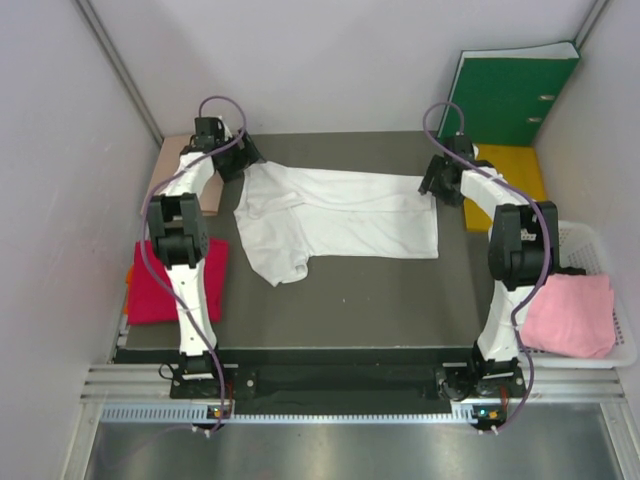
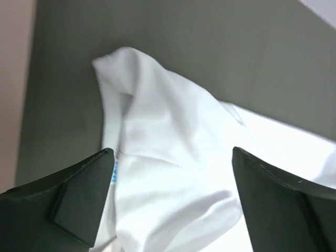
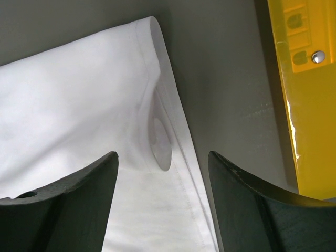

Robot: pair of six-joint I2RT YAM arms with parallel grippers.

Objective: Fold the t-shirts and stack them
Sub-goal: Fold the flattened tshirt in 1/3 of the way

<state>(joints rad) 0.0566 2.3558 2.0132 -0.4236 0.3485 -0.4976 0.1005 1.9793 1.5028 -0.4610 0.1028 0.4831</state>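
The white t-shirt [image 1: 340, 215] lay on the dark mat [image 1: 380, 300], its long axis running from 9 to 3 o'clock in the top view. The left gripper [image 1: 232, 160] stood over the neck end at 10 o'clock, jaws wide apart and clamping nothing, with cloth directly beneath. The right gripper [image 1: 437, 185] stood over the hem end at 2 o'clock, jaws likewise apart. Each arm was nearest its own end. The crimson t-shirt [image 1: 155, 290] lay at 8 o'clock and the pink t-shirt [image 1: 570, 315] at 4 o'clock.
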